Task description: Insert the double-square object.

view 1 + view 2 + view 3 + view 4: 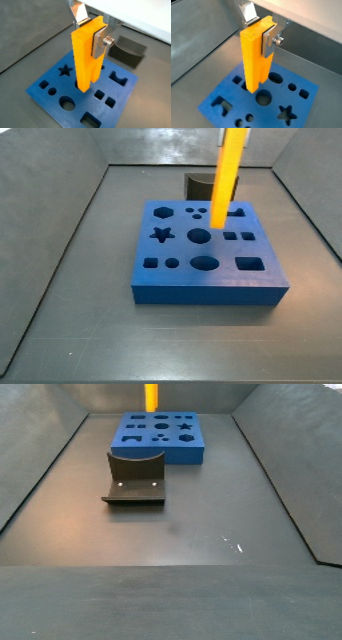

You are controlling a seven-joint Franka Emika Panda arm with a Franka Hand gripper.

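Note:
My gripper (91, 30) is shut on the upper end of the double-square object (87, 60), a long yellow-orange bar that hangs upright; both wrist views show this grip (261, 29). The bar's (254, 60) lower end hangs over the top of the blue block (123, 92), among its shaped holes, and seems to stand well above the surface. In a side view the bar (227, 178) comes down over the block's (201, 293) far right part, near the small square holes. In both side views the gripper is out of frame above. The bar (151, 396) also shows over the block (181, 452).
A dark grey curved piece (134, 476) lies on the floor beside the block; it also shows behind the block in a side view (201, 181) and in a wrist view (127, 52). Grey walls enclose the dark floor on all sides.

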